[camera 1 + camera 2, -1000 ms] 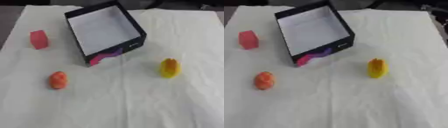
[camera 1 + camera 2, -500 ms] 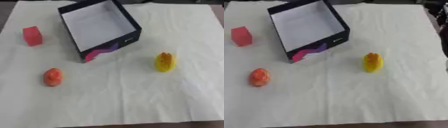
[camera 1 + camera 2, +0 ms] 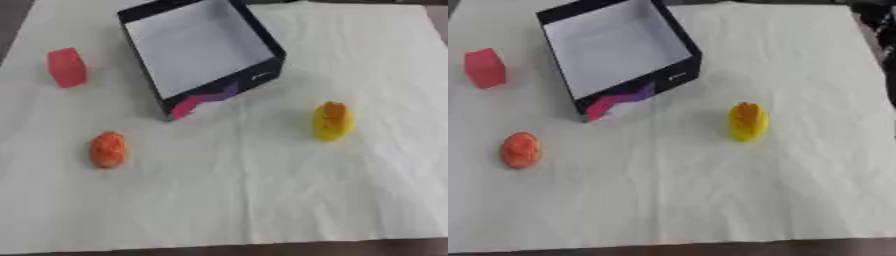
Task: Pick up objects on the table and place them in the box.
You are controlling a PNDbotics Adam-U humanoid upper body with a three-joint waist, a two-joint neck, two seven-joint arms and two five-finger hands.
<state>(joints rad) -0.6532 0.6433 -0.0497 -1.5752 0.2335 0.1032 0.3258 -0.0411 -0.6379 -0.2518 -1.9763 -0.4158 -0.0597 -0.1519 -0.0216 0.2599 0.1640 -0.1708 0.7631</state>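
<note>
A black box (image 3: 262, 47) with a white inside and a pink and purple mark on its front wall stands open at the upper middle of the white cloth. Nothing lies inside it. A red block (image 3: 66, 67) sits to the box's left. An orange rounded object (image 3: 108, 149) lies at the lower left. A yellow object with an orange top (image 3: 332, 120) stands to the right, below the box. Part of the right hand shows at the upper right edge of the right eye view.
The white cloth (image 3: 262, 200) covers the table and ends near the bottom of the view, where a dark table edge (image 3: 710, 248) shows. A dark shape (image 3: 878, 15) sits at the upper right corner.
The whole picture has shifted upward, so the camera has tilted; the cloth's near edge now shows. The objects keep their places relative to each other.
</note>
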